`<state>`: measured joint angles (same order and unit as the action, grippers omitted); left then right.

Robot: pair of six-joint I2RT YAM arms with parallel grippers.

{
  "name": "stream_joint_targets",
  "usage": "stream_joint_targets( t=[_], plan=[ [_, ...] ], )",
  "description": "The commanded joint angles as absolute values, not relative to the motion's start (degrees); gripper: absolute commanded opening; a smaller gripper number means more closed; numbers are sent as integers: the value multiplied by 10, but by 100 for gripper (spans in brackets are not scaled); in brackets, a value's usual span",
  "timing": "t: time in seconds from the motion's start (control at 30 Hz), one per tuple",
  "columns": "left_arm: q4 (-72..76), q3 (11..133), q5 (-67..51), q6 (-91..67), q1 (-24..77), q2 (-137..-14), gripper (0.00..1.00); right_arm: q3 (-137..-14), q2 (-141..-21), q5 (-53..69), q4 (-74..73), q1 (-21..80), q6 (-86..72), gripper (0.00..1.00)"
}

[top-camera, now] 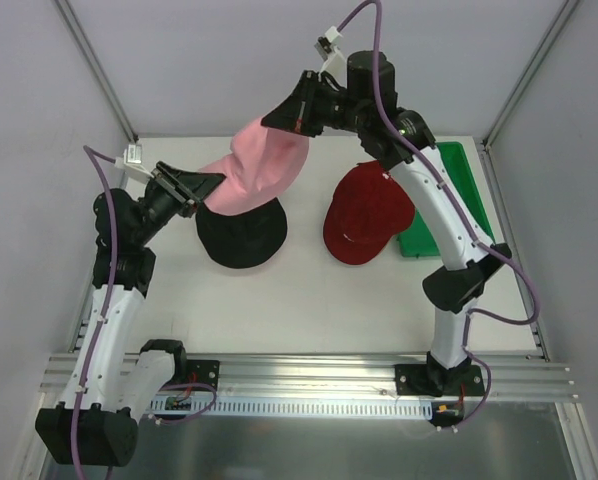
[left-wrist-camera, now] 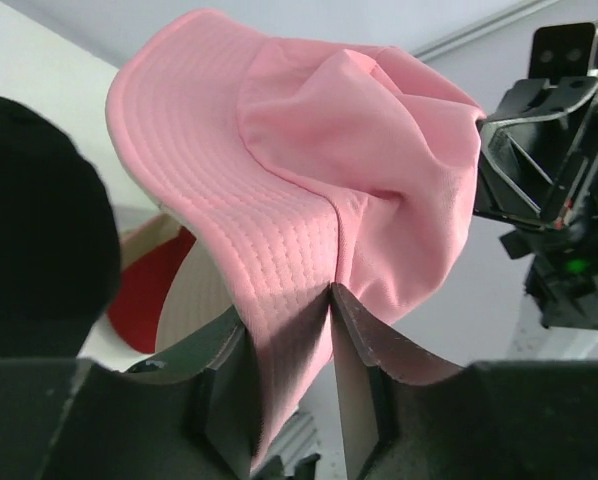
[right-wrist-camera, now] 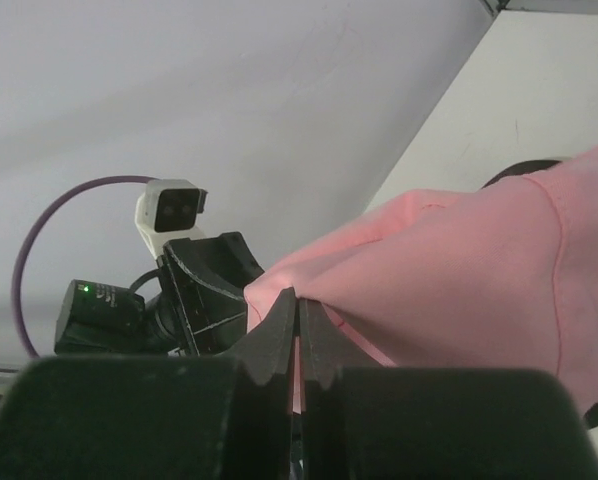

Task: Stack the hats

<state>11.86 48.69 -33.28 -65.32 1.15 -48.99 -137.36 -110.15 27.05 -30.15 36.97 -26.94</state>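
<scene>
We are holding the pink hat (top-camera: 264,170) up off the surface (top-camera: 309,300) between both hands. Our left hand (left-wrist-camera: 287,340) is pinching the stitched brim, with the fabric filling the narrow gap between its fingers. Our right hand (right-wrist-camera: 297,310) is clamping a bunched fold at the far side of the crown, its fingers pressed tight together. The hat is hanging stretched between them, over the far edge of the black hat (top-camera: 241,235) – we cannot tell whether the two are touching. The black hat is lying on the surface, and the red cap (top-camera: 367,213) is lying just to its right, against a green tray (top-camera: 449,200).
</scene>
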Motion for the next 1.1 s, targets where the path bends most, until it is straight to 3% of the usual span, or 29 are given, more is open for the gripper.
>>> stream_joint_targets(
  t=[0.0,0.13,0.57,0.7,1.07],
  plan=[
    [58,477,-287,-579,13,-474,30,-1399,-1111,254,-332,390,-240,0],
    [31,452,-264,-557,13,-461,21,-1398,-1127,217,-363,410,-210,0],
    [-16,374,-162,-506,13,-353,12,-1409,-1141,151,-392,439,-178,0],
    [-19,407,-187,-499,13,-357,7,-1415,-1122,133,-384,442,-174,0],
    [-65,453,-209,-513,13,-330,8,-1414,-1071,113,-372,458,-163,0]
  ],
)
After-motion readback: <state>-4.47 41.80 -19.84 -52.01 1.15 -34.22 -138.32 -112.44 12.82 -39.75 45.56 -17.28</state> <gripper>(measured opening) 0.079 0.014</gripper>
